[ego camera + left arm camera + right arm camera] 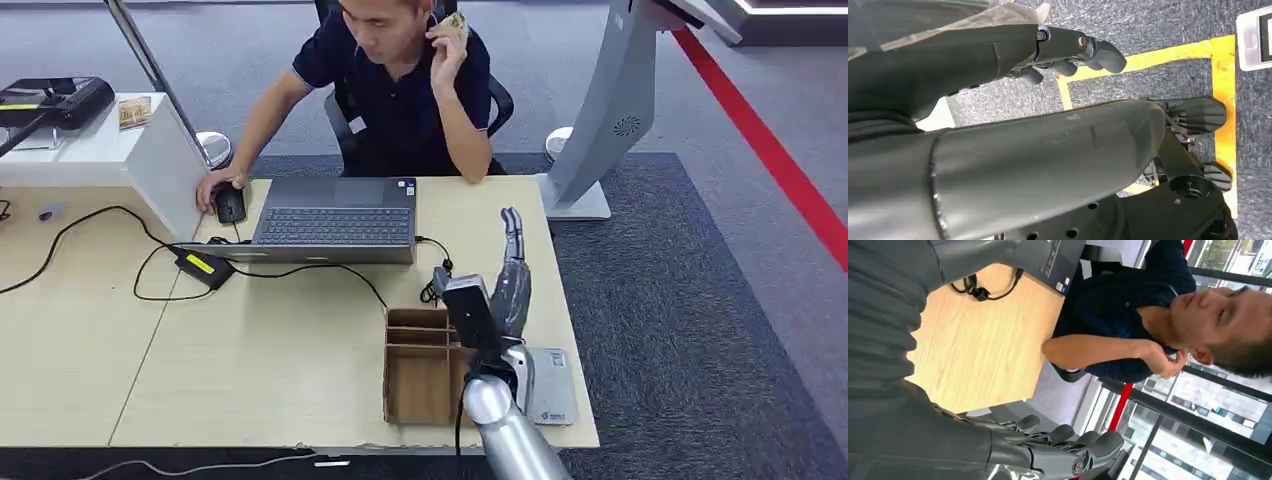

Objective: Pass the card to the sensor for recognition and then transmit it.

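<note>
Card point(455, 20) in person's point(400, 90) raised hand, well apart from right hand point(505, 285), fingers extended, empty.

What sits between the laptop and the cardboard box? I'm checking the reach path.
In the head view, a black cable trails across bare tabletop between the laptop and the cardboard box.

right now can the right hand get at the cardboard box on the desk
Probably yes. The right hand is raised, fingers extended and holding nothing, to the right of the cardboard box by the desk's near edge. Nothing lies between them; the laptop sits farther back.
</note>
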